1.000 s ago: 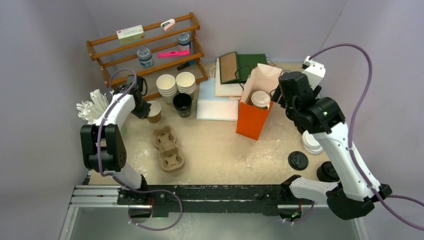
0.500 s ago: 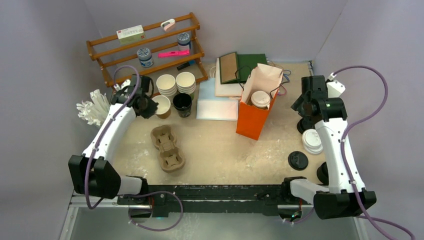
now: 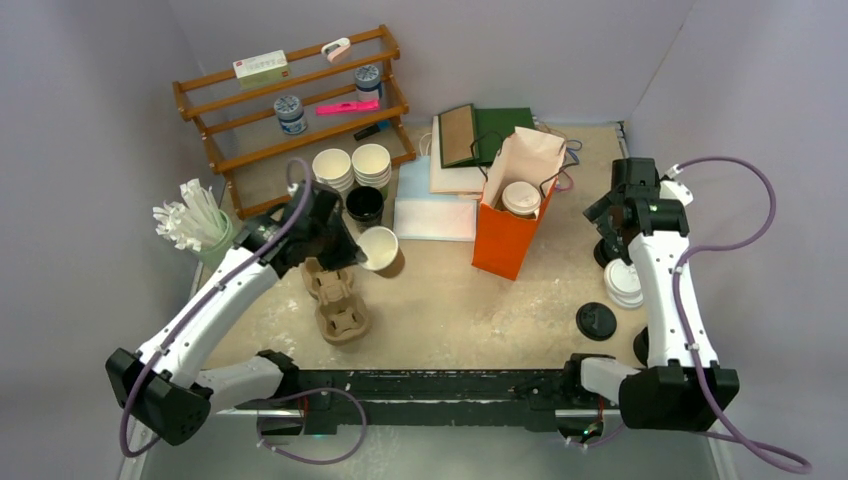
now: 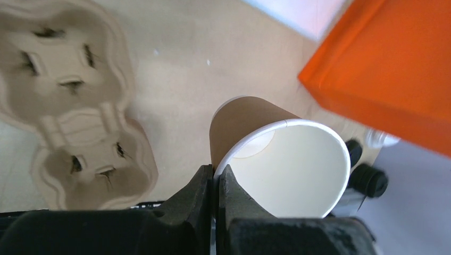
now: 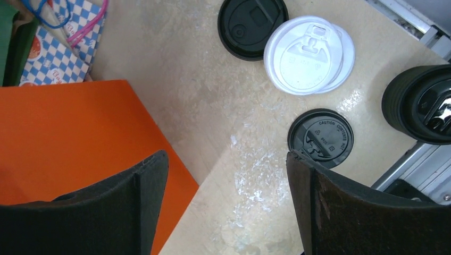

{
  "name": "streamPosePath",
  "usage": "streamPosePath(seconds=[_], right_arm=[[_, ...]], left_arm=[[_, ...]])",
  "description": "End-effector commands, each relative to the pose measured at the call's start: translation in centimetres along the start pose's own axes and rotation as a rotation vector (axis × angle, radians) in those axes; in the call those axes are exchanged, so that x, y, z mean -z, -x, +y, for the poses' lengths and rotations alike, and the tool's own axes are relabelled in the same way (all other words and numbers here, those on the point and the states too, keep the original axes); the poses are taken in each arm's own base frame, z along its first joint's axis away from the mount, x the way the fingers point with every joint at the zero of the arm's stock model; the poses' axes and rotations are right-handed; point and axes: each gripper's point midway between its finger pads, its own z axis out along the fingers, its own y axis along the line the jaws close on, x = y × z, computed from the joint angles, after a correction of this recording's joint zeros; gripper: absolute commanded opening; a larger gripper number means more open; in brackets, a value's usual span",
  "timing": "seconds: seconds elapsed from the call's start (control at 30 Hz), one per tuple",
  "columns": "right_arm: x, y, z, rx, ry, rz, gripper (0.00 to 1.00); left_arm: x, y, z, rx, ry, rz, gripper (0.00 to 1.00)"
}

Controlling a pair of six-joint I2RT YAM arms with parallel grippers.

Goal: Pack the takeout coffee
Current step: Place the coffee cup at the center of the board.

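A lidless brown kraft takeout coffee cup (image 3: 379, 247) (image 4: 282, 154), pale inside with a white rim, hangs tilted above the table just right of the cup carrier (image 3: 335, 296). My left gripper (image 3: 352, 250) (image 4: 216, 175) is shut on its rim, one finger inside and one outside. Another takeout coffee (image 3: 520, 198) with a white lid stands inside the orange bag (image 3: 500, 250) (image 5: 80, 138). My right gripper (image 3: 612, 232) (image 5: 226, 159) is open and empty, to the right of the bag and above the stack of white lids (image 3: 625, 284) (image 5: 309, 53).
Plain white cup stacks (image 3: 351, 166) and a black cup (image 3: 364, 205) stand behind the carrier. Black lids (image 5: 320, 137) (image 5: 252, 21) and a stack of them (image 5: 425, 109) lie by the right edge. A wooden shelf (image 3: 290, 100), a holder of white sticks (image 3: 195, 220) and flat paper bags (image 3: 470, 135) line the back.
My left arm carried the brown cup from beside the white cup stacks rightward past the carrier. My right arm swung from the orange bag to over the white lids, jaws wider.
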Motion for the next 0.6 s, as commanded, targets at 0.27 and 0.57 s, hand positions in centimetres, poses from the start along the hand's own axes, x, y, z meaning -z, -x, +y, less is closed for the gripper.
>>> streamPosePath(seconds=[0.27,0.57], right_arm=[[-4.5,1.1,1.3,-0.191,0.012,0.063,0.99],[-6.5,-0.2,-2.1,-0.317,-0.071,0.12,0.99]], left_arm=[[-5.1,-11.0,-4.7,-0.354,-0.183,0.114,0.0],[-9.4,-16.3,-7.5,-0.493,-0.25,0.165,0.0]])
